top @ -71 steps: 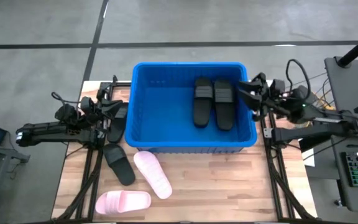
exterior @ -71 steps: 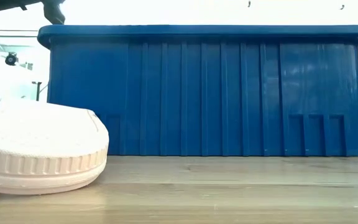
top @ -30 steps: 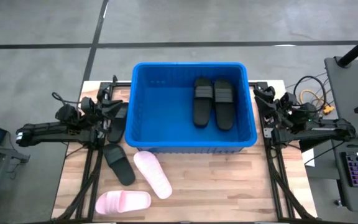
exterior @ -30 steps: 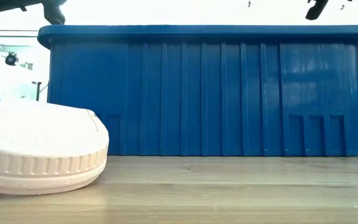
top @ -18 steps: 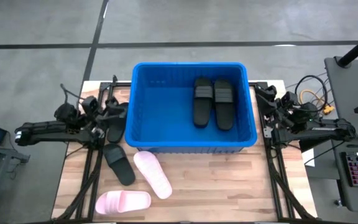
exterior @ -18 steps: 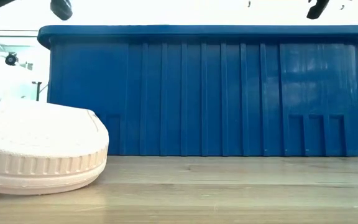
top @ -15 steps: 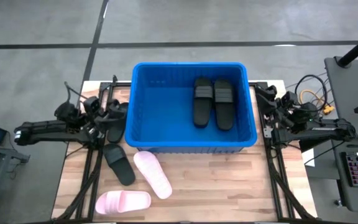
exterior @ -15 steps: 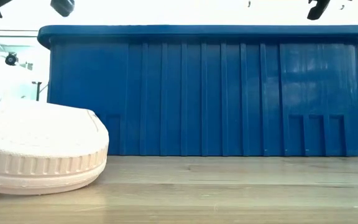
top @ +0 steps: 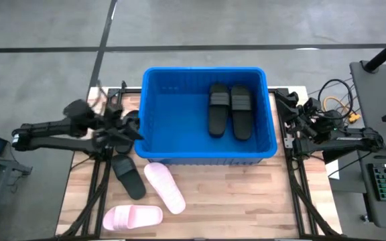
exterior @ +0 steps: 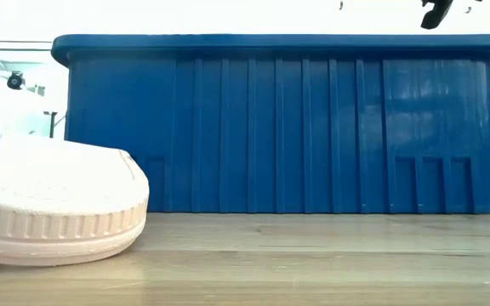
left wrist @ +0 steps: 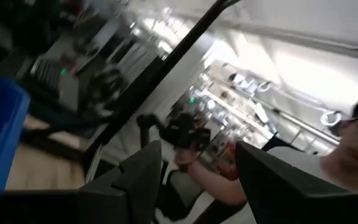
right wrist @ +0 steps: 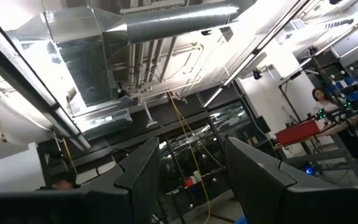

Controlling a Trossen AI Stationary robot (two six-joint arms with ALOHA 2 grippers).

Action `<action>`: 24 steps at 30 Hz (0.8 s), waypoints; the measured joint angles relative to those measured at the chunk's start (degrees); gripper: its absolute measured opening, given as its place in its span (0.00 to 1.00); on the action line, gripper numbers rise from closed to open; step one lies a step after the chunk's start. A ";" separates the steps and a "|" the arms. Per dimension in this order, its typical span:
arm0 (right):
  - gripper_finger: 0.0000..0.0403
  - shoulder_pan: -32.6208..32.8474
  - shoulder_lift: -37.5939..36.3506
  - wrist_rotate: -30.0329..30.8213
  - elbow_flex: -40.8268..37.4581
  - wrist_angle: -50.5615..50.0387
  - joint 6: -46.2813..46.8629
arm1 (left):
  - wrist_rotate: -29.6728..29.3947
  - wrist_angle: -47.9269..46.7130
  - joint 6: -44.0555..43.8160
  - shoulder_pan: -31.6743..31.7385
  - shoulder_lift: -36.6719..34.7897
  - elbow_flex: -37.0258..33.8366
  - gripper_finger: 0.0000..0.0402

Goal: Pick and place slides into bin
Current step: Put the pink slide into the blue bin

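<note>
The blue bin (top: 154, 144) stands at the table's middle, with two black slides (top: 218, 107) (top: 240, 110) lying side by side on its floor. On the wood lie a black slide (top: 128, 177) and two pink slides (top: 164, 187) (top: 133, 216). The nearest pink slide (exterior: 54, 200) fills the low view's left. My left gripper (top: 130, 129) hangs raised by the bin's left wall, open and holding nothing (left wrist: 197, 168). Beneath it shows something dark that I cannot make out. My right gripper (top: 281, 102) waits open beyond the bin's right wall (right wrist: 191, 168).
The bin's ribbed front wall (exterior: 279, 127) blocks the low view of everything behind it. Metal frame rails (top: 99, 181) run along the table's left and right sides. Bare wood (top: 246, 201) lies in front of the bin toward the near right. A person (left wrist: 353, 137) shows in the room beyond.
My left gripper has risen beside the bin's left wall and rolled about its own line; its tip has left the top of the low view. The slides and the bin have kept their places.
</note>
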 joint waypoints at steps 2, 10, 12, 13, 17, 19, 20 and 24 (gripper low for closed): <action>0.44 0.00 0.00 0.06 0.00 0.00 0.11 | 0.07 -4.07 1.21 0.00 3.04 3.05 0.48; 0.44 -0.02 -0.11 0.95 0.59 0.00 0.15 | 0.30 -7.29 2.82 -0.86 16.90 17.87 0.48; 0.44 -0.07 -0.11 0.96 0.90 0.07 0.13 | 1.18 -7.44 3.04 -1.20 20.07 21.95 0.48; 0.44 -0.07 -0.11 0.96 1.05 0.04 0.11 | 1.48 -7.39 3.09 -1.51 21.71 23.79 0.48; 0.44 -0.07 -0.02 0.94 1.58 0.00 -0.02 | 1.86 -9.03 3.26 -3.24 27.52 30.52 0.48; 0.44 -0.07 -0.09 0.94 1.80 0.01 -0.04 | 1.72 -12.72 4.26 -4.51 29.67 33.94 0.48; 0.44 -0.07 -0.09 0.94 1.91 -0.01 -0.04 | 1.46 -15.75 4.29 -5.13 30.67 35.68 0.48; 0.44 -0.07 -0.11 0.94 2.24 -0.01 -0.06 | 0.10 -33.65 4.01 -7.43 34.75 41.97 0.48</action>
